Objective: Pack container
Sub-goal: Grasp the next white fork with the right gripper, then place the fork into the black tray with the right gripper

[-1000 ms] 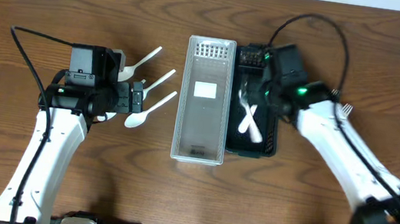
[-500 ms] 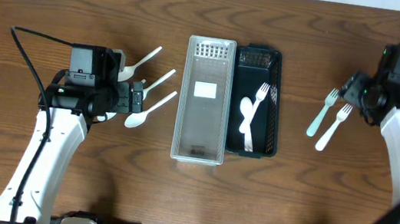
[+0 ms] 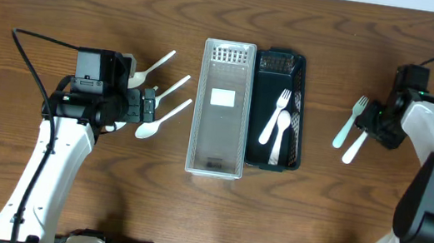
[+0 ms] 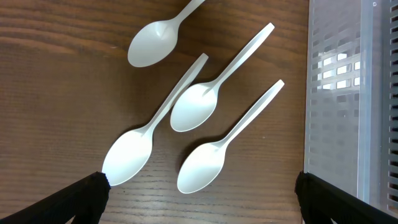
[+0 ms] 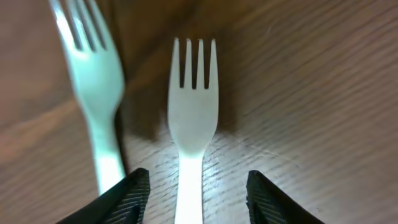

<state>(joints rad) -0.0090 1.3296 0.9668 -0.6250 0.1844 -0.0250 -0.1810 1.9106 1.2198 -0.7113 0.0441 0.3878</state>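
My left gripper (image 3: 149,104) has not moved since half a second ago; its jaws stand spread wide above four white spoons (image 4: 194,107) lying on the table left of the clear container (image 3: 198,111). The black tray (image 3: 297,115) touching it holds a fork (image 3: 275,116) and a spoon (image 3: 283,129). My right gripper (image 3: 374,123) has come nearer, over the two forks (image 3: 344,131) at the right, jaws released on both sides of one handle

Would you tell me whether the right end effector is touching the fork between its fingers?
Apart. The right wrist view shows a gap between the fork and each finger of the open right end effector.
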